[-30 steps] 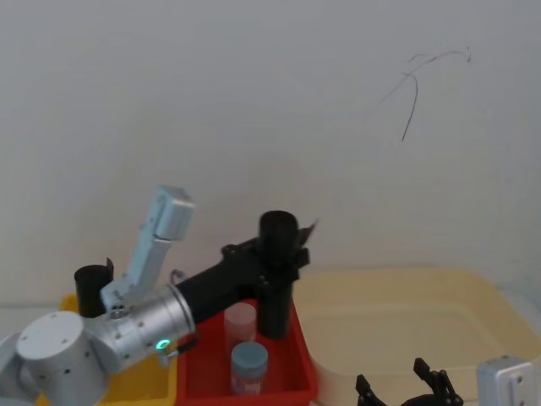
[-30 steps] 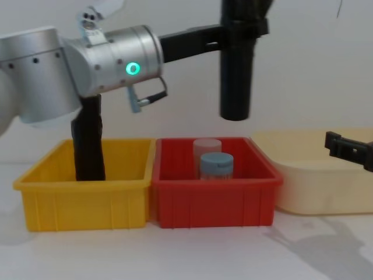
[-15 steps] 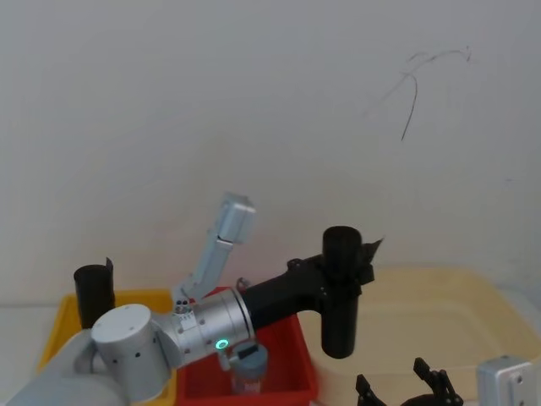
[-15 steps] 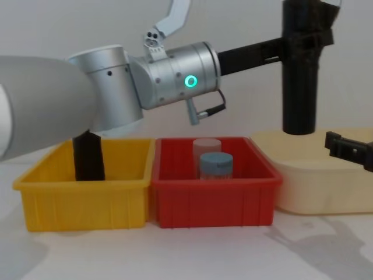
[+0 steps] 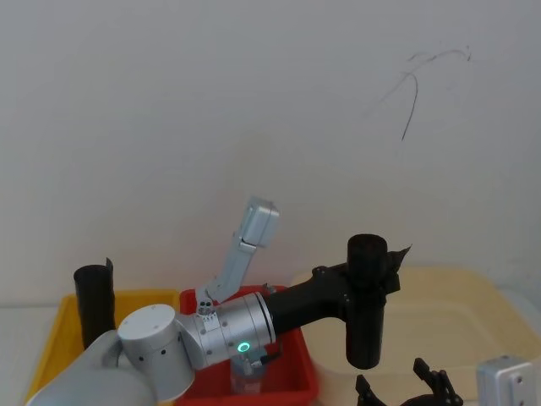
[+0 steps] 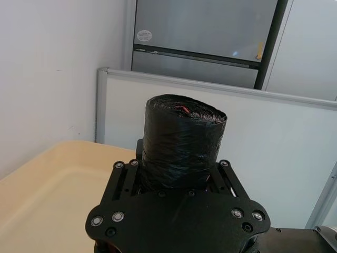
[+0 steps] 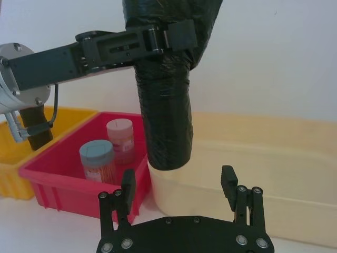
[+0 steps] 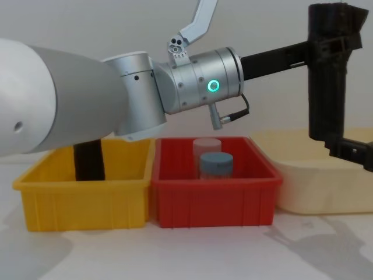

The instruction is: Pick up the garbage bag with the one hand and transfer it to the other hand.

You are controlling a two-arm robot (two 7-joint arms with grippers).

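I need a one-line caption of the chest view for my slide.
Left gripper holds the garbage bag upright over the cream tub, right gripper near its lower end.

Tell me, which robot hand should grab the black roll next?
Right. The left gripper holds the garbage bag upright in the air, and the right gripper sits open just below its free lower end, so it likely needs only a short rise.

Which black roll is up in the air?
The wrinkled garbage bag, gripped upright by the left hand over the cream tub. The other roll stands in the yellow bin.
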